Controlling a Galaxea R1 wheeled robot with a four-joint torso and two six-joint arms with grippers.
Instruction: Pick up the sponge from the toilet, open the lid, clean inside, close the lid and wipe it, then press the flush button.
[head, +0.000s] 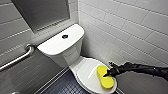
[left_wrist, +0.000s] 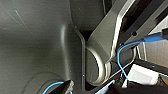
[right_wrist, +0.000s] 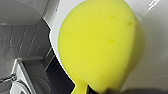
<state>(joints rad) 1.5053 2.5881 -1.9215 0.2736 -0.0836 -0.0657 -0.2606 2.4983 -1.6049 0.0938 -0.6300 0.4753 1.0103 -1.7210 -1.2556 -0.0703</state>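
Observation:
The white toilet (head: 75, 53) stands in the corner with its lid (head: 86, 71) down. On the lid's right side lies the yellow sponge (head: 105, 77), squeezed narrow at its middle. My right gripper (head: 108, 74) comes in from the right and is shut on that pinched waist. In the right wrist view the sponge (right_wrist: 100, 45) looms large against the white lid (right_wrist: 156, 50). The round dark flush button (head: 65, 36) sits in the middle of the tank top (head: 53, 46). The left wrist view looks at my own dark body and a blue cable (left_wrist: 120, 57); the left gripper is open.
A metal grab bar (head: 20, 58) runs along the left wall. White tiled wall (head: 130, 27) closes in right behind and beside the toilet. Dark textured floor (head: 63, 86) lies to the left of the bowl.

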